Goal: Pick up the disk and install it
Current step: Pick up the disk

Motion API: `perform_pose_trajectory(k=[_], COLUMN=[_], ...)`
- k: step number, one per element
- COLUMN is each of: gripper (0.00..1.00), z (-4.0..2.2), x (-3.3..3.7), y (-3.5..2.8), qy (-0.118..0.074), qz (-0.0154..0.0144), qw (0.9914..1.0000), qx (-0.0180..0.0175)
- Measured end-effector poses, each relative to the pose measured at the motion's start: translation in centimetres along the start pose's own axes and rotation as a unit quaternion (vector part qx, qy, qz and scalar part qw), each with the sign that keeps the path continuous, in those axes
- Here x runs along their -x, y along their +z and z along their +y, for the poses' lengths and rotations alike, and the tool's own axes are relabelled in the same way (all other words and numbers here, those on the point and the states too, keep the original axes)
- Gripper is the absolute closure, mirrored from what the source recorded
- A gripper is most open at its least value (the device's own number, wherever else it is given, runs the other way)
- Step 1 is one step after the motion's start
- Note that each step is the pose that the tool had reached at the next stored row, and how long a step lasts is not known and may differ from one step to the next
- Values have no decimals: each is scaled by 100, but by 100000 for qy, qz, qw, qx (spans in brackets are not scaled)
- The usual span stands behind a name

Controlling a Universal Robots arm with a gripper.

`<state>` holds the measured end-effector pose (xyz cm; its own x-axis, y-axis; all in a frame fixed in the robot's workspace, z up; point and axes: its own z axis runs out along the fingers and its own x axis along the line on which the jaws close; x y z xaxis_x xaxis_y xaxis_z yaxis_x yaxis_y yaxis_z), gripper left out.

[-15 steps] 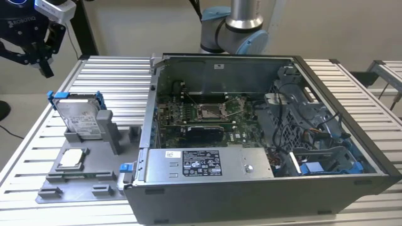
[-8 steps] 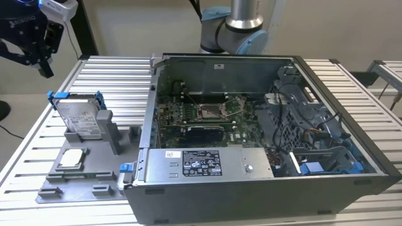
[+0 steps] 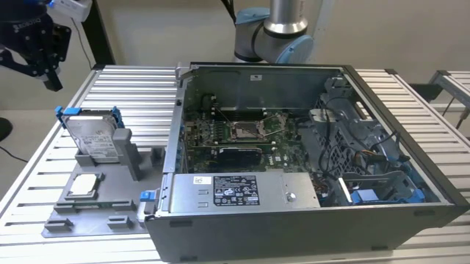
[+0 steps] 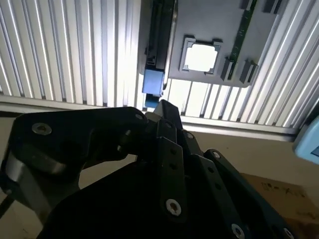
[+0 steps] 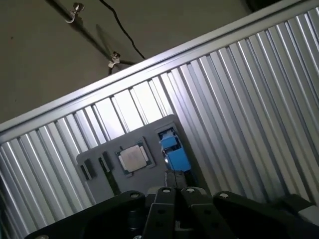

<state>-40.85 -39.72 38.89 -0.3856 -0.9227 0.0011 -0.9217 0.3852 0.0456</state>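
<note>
Ribbed aluminium table [image 3: 118, 93], silver and slatted, carried every item below; a pale wall stood behind it.

Item 1, nearest: open computer case [image 3: 294, 231], dark grey, lying on its side with the interior facing up. A power supply [image 3: 235, 191] with a black-and-white label lay along the near wall. Beyond it sat a green motherboard [image 3: 220, 137] with a processor socket [image 3: 246, 130]. A drive cage [image 3: 367, 192] with blue fittings occupied the end toward the exterior view's right.

Item 2: grey fixture plate [image 3: 81, 220], flat on the table just beside the case, on the exterior view's left. A small square silver chip [image 3: 83, 185] rested in a recess on it.

Item 3: the disk [image 3: 94, 135], silver-grey with a white label, framed in blue plastic. It stood on edge in the plate's farther slot, slightly tilted, next to a grey upright post [image 3: 126, 148], and was outside the case. The second wrist view showed the disk [image 4: 158, 45] edge-on beside the chip [image 4: 201, 56]. The first wrist view showed the disk [image 5: 174, 152] beside the chip [image 5: 133, 158].

Item 4: gripper [image 3: 35, 69], black, hanging in the air over the table's far corner on the exterior view's left. It was above the disk and well apart from it, touching nothing. It was closed.

Item 5, farthest: arm [image 3: 283, 33], silver and blue, upright behind the case.
</note>
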Motion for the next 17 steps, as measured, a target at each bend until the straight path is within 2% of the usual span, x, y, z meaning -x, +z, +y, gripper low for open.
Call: perform_pose_trajectory(k=[4, 9, 13, 17], gripper=[100, 100, 100, 100], z=[0, 0, 0, 1], x=[0, 0, 1, 1], y=[-1, 2, 4, 7], qy=[-3591, -7532, -10427, -13582], qz=[81, -101, -70, 27], qw=[99935, 99709, 99446, 99064], qx=[-220, -1171, -1338, -1345])
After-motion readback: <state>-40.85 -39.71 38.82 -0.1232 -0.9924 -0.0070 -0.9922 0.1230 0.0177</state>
